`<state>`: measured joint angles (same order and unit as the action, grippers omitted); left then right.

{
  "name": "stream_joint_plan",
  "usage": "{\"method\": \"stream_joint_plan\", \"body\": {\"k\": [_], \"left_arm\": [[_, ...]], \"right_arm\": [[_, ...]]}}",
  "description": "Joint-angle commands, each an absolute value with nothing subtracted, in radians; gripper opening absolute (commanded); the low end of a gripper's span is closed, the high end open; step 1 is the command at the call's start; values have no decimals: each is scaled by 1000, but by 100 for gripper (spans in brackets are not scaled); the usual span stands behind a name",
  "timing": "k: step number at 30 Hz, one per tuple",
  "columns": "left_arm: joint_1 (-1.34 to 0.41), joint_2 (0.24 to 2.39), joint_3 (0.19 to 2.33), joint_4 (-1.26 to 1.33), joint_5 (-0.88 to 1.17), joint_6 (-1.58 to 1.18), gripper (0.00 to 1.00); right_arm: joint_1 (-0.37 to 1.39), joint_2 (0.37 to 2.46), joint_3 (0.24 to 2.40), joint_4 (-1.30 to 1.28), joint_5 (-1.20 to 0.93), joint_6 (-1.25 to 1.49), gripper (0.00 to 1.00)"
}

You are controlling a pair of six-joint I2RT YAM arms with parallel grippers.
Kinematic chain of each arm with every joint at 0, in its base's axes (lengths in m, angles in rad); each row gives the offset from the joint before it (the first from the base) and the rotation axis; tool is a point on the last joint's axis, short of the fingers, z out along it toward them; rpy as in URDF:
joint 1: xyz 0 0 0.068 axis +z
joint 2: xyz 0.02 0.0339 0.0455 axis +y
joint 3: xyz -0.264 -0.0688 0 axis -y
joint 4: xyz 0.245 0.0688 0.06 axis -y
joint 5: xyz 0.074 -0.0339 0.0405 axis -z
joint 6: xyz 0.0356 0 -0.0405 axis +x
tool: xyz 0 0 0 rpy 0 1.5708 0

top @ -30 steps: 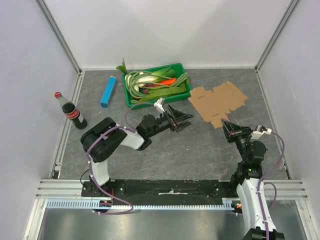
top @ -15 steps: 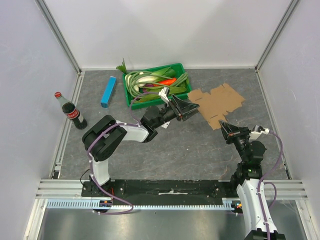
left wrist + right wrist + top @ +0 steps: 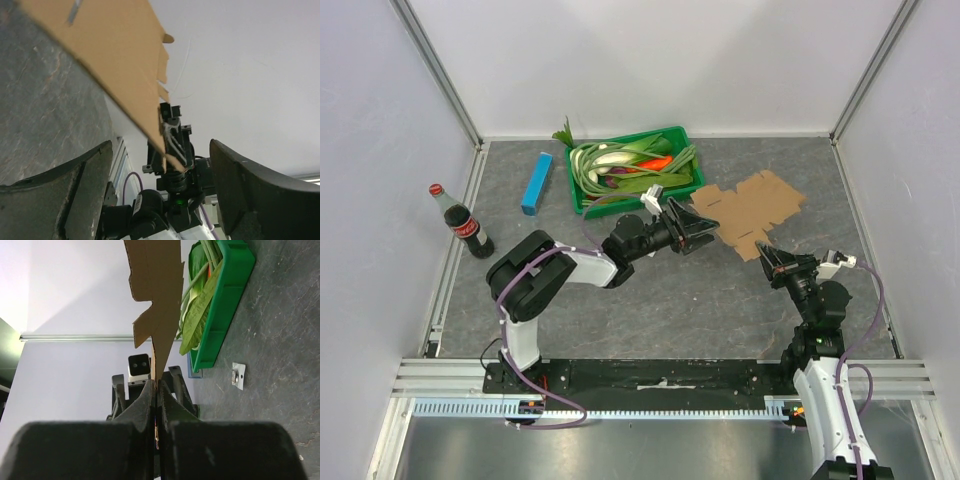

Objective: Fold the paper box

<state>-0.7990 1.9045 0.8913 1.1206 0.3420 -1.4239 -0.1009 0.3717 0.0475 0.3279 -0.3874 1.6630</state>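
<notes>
The paper box (image 3: pixel 752 205) is a flat brown cardboard piece with flaps, held off the grey table at the right of middle. My right gripper (image 3: pixel 768 262) is shut on its near corner; in the right wrist view the sheet (image 3: pixel 155 285) rises edge-on from the closed jaws (image 3: pixel 156 390). My left gripper (image 3: pixel 708 226) is open at the sheet's left edge. In the left wrist view the cardboard (image 3: pixel 115 50) slants down between the two spread fingers (image 3: pixel 75 190), and its lower tip ends in front of the right gripper's jaws.
A green tray (image 3: pixel 650 133) of vegetables stands at the back, just left of the cardboard. A slim blue box (image 3: pixel 536 183) and a cola bottle (image 3: pixel 460 220) are at the far left. A tiny white card (image 3: pixel 238 375) lies on the table near the tray. White walls enclose the table.
My left gripper has reached right and back to the cardboard's left edge. The cardboard has shifted slightly left with the right gripper still shut on its corner.
</notes>
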Motion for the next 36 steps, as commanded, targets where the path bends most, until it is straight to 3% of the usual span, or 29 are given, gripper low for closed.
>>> {"method": "stream_joint_plan", "body": {"k": [1, 6, 12, 15, 16, 18, 21, 22, 25, 26, 29, 36], "left_arm": [[-804, 1856, 824, 1095, 338, -1504, 86], [-805, 1919, 868, 1183, 345, -1578, 85], [-805, 1941, 900, 1166, 333, -1574, 75], [-805, 1931, 905, 1141, 331, -1542, 59], [-804, 1930, 905, 1134, 334, -1523, 47], [-798, 1924, 902, 1114, 344, -1503, 38], [-787, 1893, 865, 1066, 357, -1450, 23], [-781, 1867, 850, 1051, 360, -1421, 17], [-756, 1816, 798, 946, 386, -1317, 9], [-746, 1774, 799, 881, 402, -1275, 8], [-716, 1650, 845, 519, 410, -1056, 2], [-625, 1494, 1067, -201, 337, -545, 2]], "right_arm": [[-97, 376, 84, 370, -390, 1647, 0], [-97, 364, 74, 374, -403, 1654, 0], [-83, 348, 100, 327, -417, 1629, 0], [-78, 330, 104, 289, -417, 1606, 0], [-78, 319, 112, 272, -423, 1594, 0], [-72, 308, 126, 188, -433, 1560, 0], [-61, 281, 149, 71, -446, 1491, 14], [-61, 285, 175, 40, -451, 1421, 30], [-61, 371, 263, -107, -486, 1262, 55], [-61, 406, 308, -170, -479, 1092, 60], [-61, 535, 490, -418, -402, 770, 68], [49, 869, 908, -774, -114, 323, 68]]}}
